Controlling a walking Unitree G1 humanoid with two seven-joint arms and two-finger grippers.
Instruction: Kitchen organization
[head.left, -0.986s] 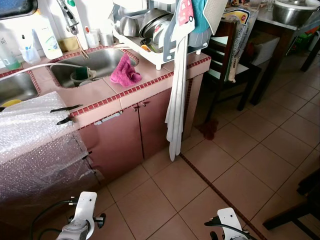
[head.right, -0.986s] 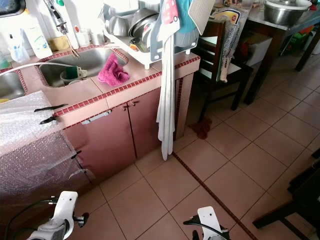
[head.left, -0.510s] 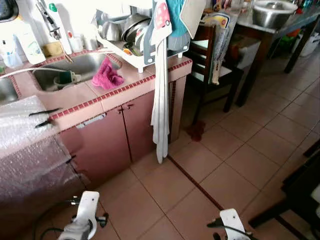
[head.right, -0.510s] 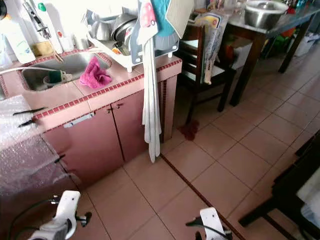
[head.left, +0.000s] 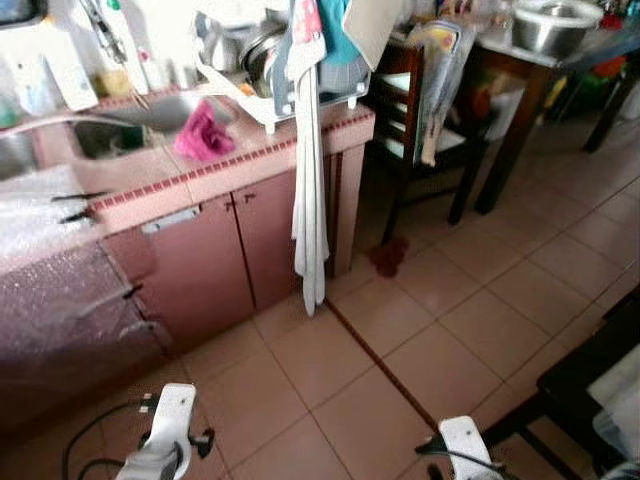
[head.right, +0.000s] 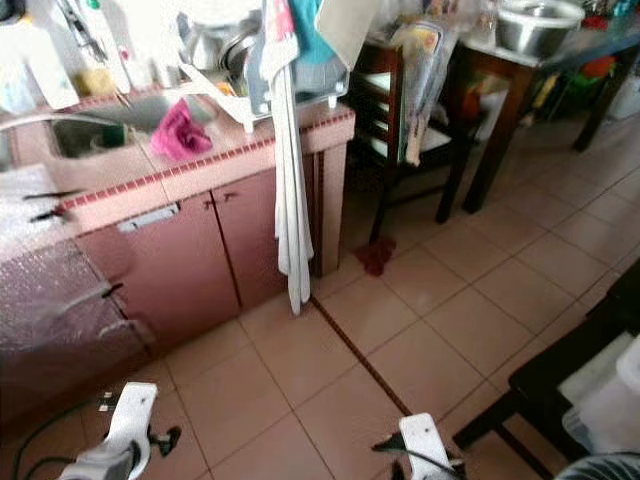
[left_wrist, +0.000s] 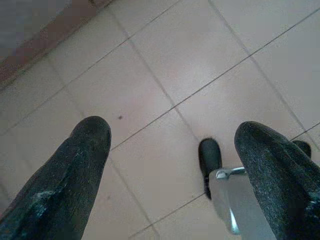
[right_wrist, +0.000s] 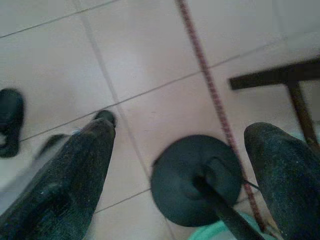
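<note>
Blurred dish rack (head.left: 290, 60), dark chair (head.right: 560, 380) cut off at edge

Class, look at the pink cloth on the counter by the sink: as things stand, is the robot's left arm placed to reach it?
Probably not yet. The pink cloth lies up on the counter, while the left tool hangs low over the floor tiles, fingers apart, away from the cabinet.

Both arms are moving, fingers (left_wrist: 85, 150) spread
</note>
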